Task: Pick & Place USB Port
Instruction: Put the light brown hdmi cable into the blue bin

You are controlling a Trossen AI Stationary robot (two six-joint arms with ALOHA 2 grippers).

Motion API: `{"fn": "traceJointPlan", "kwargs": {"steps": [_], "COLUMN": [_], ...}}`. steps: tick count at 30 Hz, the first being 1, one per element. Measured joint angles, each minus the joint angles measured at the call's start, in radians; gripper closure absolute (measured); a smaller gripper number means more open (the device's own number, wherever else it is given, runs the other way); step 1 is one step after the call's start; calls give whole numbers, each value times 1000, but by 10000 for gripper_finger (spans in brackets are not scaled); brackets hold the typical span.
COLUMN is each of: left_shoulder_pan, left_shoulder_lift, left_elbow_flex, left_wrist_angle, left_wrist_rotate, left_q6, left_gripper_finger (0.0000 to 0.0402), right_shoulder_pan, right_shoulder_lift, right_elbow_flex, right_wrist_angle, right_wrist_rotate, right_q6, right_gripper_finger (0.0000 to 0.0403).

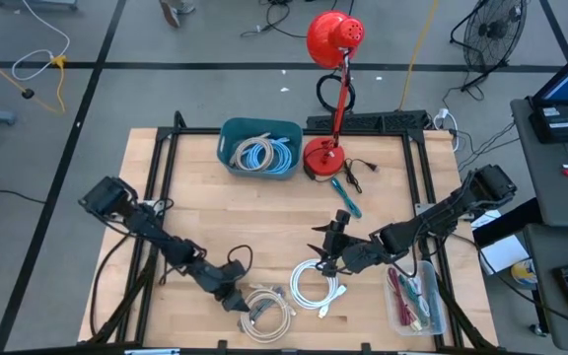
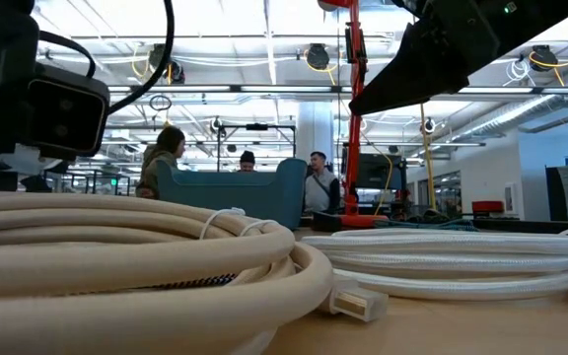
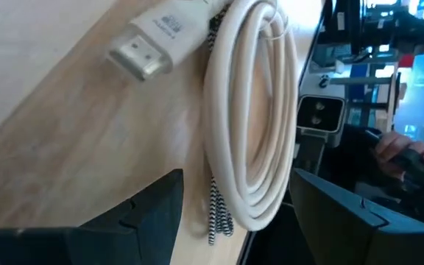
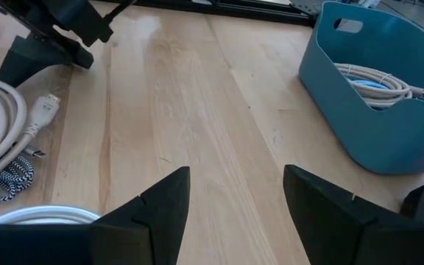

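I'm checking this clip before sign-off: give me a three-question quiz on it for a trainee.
1. True or false: the teal bin already holds coiled cable.
2. Which tool is nearest the beige cable coil at the table's front edge?
A. left tool
B. right tool
3. Fill in: the red lamp stands directly beside the ____ bin.

Key: 1 true; 2 A; 3 teal.
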State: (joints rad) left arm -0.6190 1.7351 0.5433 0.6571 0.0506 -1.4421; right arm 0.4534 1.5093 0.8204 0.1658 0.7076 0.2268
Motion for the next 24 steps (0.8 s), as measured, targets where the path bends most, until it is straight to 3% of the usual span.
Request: {"fn": "traceJointPlan", "kwargs": {"steps": [9,12,24], "left_shoulder_pan": [38,51,48], "left_shoulder_lift": [0,0,0], "left_elbow_flex": [1,1,1], "left_wrist_angle": [-4,-3,1], "left_wrist_rotate": [31,38,38], "left_q6": [34,46,87], "left_gripper_finger": [153,172,369], "right_shoulder_pan": [0,0,0], "right_shoulder_lift": [0,0,0], "right_elbow_flex": [0,0,0], "right_wrist_angle": [1,2,2], "right_wrist_rotate": [-1,-1,-1], "right_q6": [-3,-3,-3], "right_gripper_finger": [193,193,193]}}
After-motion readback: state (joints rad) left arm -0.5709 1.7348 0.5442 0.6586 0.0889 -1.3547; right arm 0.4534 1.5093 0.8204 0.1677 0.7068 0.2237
